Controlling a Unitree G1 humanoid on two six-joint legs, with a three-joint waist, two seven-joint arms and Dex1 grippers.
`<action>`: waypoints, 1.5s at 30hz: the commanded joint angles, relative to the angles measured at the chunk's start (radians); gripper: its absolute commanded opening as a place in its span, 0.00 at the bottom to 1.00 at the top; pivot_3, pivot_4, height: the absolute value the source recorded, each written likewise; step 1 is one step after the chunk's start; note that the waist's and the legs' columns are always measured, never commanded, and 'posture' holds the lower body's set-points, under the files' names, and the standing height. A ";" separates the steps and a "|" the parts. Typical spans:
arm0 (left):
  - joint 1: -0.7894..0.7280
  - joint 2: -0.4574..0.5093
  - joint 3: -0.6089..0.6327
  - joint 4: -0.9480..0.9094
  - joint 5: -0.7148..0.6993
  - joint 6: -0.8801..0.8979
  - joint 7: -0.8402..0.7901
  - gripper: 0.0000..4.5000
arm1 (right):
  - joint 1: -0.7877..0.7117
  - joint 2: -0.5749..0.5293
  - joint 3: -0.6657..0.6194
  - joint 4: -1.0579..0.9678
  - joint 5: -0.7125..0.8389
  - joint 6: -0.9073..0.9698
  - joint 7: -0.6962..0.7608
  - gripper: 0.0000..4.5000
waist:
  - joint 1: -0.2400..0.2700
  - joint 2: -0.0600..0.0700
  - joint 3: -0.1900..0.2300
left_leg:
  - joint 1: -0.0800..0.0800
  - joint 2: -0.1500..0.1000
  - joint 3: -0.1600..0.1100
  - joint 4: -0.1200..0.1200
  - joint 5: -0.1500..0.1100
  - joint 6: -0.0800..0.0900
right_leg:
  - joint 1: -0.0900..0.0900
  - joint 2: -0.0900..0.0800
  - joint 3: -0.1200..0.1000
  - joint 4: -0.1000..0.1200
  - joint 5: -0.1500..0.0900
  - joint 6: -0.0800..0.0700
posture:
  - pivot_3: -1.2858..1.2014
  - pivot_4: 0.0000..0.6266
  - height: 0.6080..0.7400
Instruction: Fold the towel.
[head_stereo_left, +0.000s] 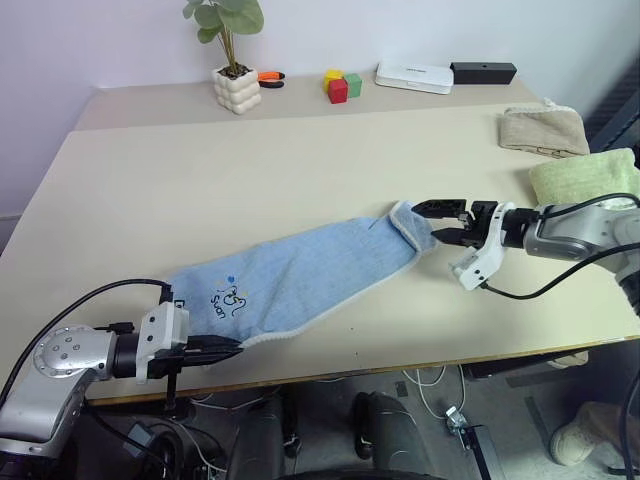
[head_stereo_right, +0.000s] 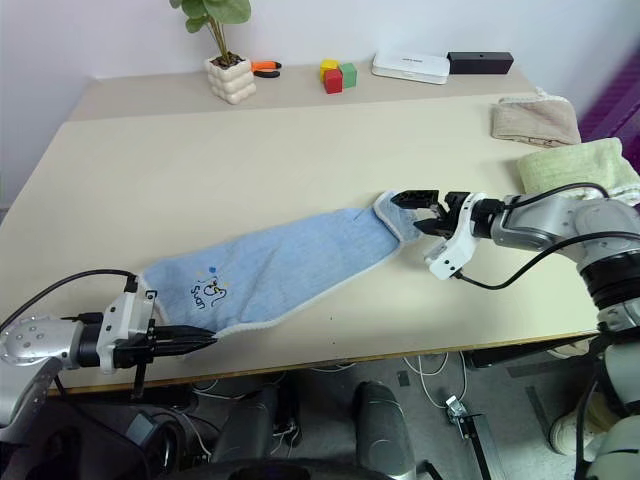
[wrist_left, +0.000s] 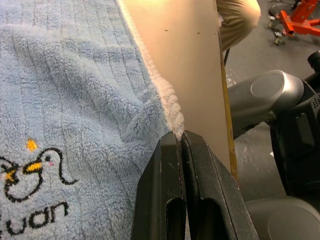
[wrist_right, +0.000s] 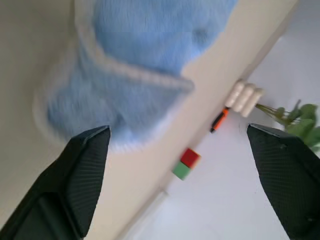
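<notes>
While the left gripper (head_stereo_left: 215, 352) pinches the light blue terry towel (head_stereo_left: 300, 280), the right gripper (head_stereo_left: 447, 222) gapes empty.
Close squarely on the bunched far end before lifting.

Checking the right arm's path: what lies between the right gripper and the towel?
Nothing: in the left eye view the open right gripper sits right at the towel end.
</notes>
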 joint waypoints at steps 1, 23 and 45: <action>-0.020 0.003 -0.002 -0.016 -0.016 0.002 -0.004 0.00 | -0.003 -0.015 -0.008 -0.076 -0.045 -0.003 -0.011 0.92 | 0.000 0.000 0.000 | 0.000 0.000 0.000 0.000 0.000 0.000 | 0.000 0.000 0.000 0.000 0.000 0.000 | 0.52 0.24 1.00; -0.063 -0.065 -0.085 -0.017 -0.002 0.015 0.030 0.00 | -0.139 0.016 0.228 -0.063 -0.475 -0.002 -0.241 0.92 | -0.001 0.000 0.000 | 0.000 0.000 0.002 0.000 0.000 0.000 | -0.001 0.000 0.001 0.002 -0.001 0.000 | 0.52 0.24 1.00; -0.062 -0.066 -0.085 -0.016 -0.004 0.010 0.032 0.00 | -0.207 0.072 0.346 0.063 -0.517 0.061 -0.257 0.00 | -0.002 0.000 -0.001 | 0.006 0.000 0.004 0.000 0.001 -0.001 | 0.002 0.000 0.004 0.003 -0.001 0.000 | 0.52 0.24 1.00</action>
